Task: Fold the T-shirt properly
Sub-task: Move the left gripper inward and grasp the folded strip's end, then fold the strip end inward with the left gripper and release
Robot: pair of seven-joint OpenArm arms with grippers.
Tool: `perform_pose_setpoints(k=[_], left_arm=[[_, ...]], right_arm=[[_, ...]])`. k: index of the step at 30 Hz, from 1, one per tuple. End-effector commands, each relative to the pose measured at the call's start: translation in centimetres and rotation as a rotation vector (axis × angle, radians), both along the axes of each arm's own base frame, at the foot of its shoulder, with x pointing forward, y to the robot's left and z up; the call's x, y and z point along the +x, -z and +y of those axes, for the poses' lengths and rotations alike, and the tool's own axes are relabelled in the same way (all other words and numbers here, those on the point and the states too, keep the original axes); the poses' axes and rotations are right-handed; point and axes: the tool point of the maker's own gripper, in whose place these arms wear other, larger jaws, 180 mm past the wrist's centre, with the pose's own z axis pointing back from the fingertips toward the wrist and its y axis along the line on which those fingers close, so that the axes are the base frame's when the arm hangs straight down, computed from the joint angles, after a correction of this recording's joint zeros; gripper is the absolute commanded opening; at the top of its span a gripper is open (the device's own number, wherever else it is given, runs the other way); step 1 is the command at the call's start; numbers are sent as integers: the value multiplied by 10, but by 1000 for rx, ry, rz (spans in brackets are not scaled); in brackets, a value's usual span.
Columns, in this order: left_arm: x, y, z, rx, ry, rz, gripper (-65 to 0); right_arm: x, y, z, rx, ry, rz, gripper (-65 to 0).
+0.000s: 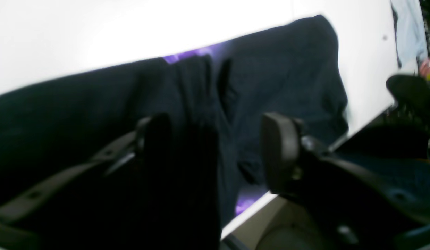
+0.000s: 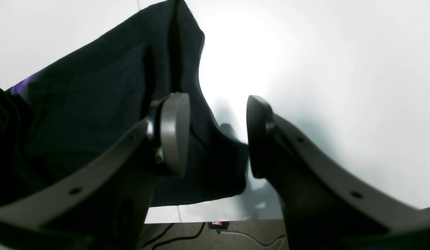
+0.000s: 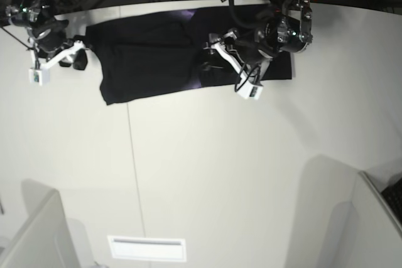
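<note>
Open left gripper (image 1: 215,152) over T-shirt (image 1: 277,76)

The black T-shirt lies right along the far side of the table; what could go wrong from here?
The T-shirt reaches the table's far edge, so a pull could drag it off. The left gripper stands open above the cloth with nothing between its fingers; it might snag a fold. The open right gripper sits at the shirt's end, perhaps missing the cloth.
</note>
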Motion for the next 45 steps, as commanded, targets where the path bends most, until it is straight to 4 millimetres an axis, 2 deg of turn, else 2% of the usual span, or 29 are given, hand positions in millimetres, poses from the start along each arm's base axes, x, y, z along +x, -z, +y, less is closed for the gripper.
perform_pose_setpoints(k=[1,4,8,10,11,12,13,15,16,18,20,22,25,27,29,31,33,36,39,42,45], left_arm=[[10,-17,-18,-43,44,-61,-209],[14,-22,-39,-53,122,-82,-209],[18,-24,-36,-39,130,-99,-211],[19,-18,-17,12,126,-99,-219],[18,-17,-7,31,118,-98,-247],[16,-14,5,53,102,-95,-311],[13,-10,21,78,72,-82,-393],[4,2,64,139,-22,-41,-614],[1,7,90,172,-86,-21,-650],[-9,13,149,241,-241,15,-650],[-22,10,204,315,-367,22,-650],[-33,0,244,391,-402,-16,-650],[-50,-9,290,477,-426,-51,-650],[-60,-7,310,519,-439,-43,-650],[-64,1,319,562,-437,-42,-650],[-67,14,324,594,-437,-50,-650],[-71,30,320,582,-434,-52,-650],[-77,45,311,531,-445,-44,-650],[-81,50,311,531,-451,-29,-650],[-80,49,309,528,-451,-34,-650],[-75,52,298,510,-427,-37,-650]], right_arm=[[5,-9,-3,-12,-5,-33,-392],[5,-9,-3,-12,-5,-35,-392],[6,-9,-3,-12,-4,-38,-392],[8,-11,-4,-14,-4,-44,-389],[10,-12,-4,-14,-3,-49,-386],[11,-13,-7,-17,5,-56,-384],[11,-16,-14,-28,19,-59,-383],[20,-27,-22,-55,2,-108,-356],[23,-33,-28,-76,-20,-129,-329],[28,-36,-31,-72,-82,-129,-290],[27,-29,-35,-6,-130,-96,-278],[23,-18,-45,81,-131,-61,-278],[23,4,-47,206,-144,1,-276],[29,9,-49,246,-151,-6,-276],[32,14,-46,297,-158,-11,-273],[42,17,-33,362,-207,-13,-255],[44,31,-19,450,-233,29,-236],[43,45,-14,506,-241,85,-233],[38,48,-8,513,-264,107,-231],[32,49,14,572,-321,115,-231],[24,49,33,634,-360,118,-231]])
